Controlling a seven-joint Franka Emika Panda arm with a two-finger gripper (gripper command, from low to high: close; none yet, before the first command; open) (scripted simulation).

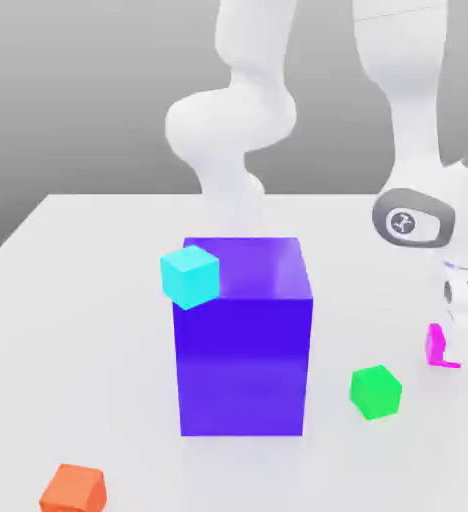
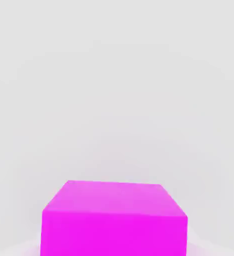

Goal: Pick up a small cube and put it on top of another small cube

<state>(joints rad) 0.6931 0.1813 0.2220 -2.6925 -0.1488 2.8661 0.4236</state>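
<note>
Start with the small magenta cube (image 1: 435, 345), low at the exterior view's right, apparently down at the tabletop (image 1: 108, 350); see most of its bulk hidden behind the gripper (image 1: 460, 346), closed and clamped on it; from the hand view, looks squarely seated, with pale shapes at both flanks; judge the grasp just made, with lift and stacking left to do.

Nearby, toward the exterior view's left, find the small green cube (image 1: 376, 391), the intended base, with its top bare; beyond, the tall blue-violet block (image 1: 242, 365); at that block's upper corner, the small cyan cube (image 1: 190, 277), hard to tell whether resting on top or in front; farther off, the small orange cube (image 1: 73, 488) near the lower edge; behind it all, the white robot arm (image 1: 230, 125).

Watch for a slip during the lift, from a shallow or uneven pinch; for a nudge to the green cube, from travelling sideways too low; for a knock against the block, from swinging too far past the target; for a toppled stack, from releasing off-centre, twisted or too high; above all, avoid pressing down too hard, for fear of skidding the base away.
</note>
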